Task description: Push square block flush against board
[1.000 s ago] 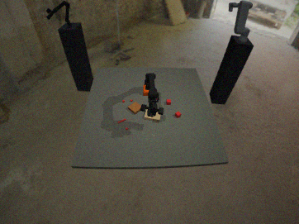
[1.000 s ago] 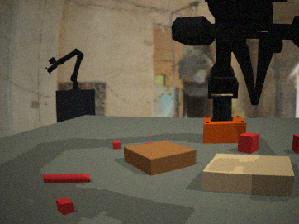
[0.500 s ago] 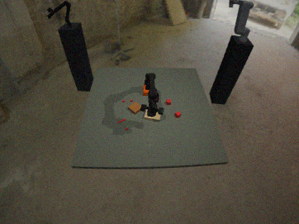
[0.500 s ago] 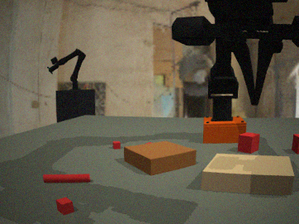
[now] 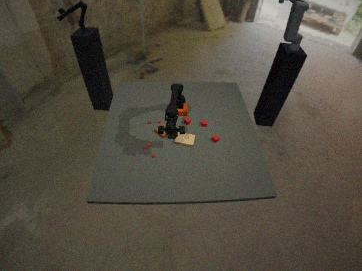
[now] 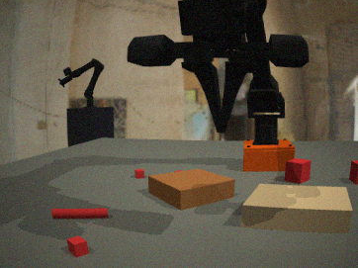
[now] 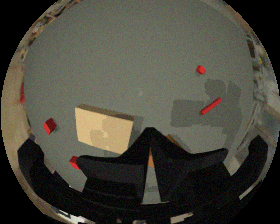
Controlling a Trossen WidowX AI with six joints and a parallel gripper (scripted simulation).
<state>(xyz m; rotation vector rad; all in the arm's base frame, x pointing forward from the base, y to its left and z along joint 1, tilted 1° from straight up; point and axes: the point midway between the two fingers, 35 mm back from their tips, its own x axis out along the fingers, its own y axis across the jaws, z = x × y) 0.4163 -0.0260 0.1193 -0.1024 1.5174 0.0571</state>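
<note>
The square orange-brown block [image 5: 164, 135] [image 6: 191, 186] [image 7: 175, 143] lies flat, turned at an angle to the board. The pale tan board [image 5: 185, 139] [image 6: 323, 199] [image 7: 90, 125] lies flat beside it, to its right in the exterior view. A gap shows between them there, so they do not touch. My gripper [image 5: 171, 135] [image 6: 221, 131] [image 7: 149, 130] is shut and empty. Its fingertips point down and are raised above the tops of the block and the board. In the wrist view the fingers hide much of the block and the board's near corner.
A red rod [image 5: 147, 146] [image 6: 79, 214] [image 7: 211, 106] and a small red cube [image 5: 153, 156] [image 6: 77, 246] [image 7: 201, 70] lie left of the block in the exterior view. Larger red cubes [image 5: 215, 138] [image 6: 298, 170] [image 7: 49, 126] lie around the board. The arm's orange base [image 6: 267, 159] is behind.
</note>
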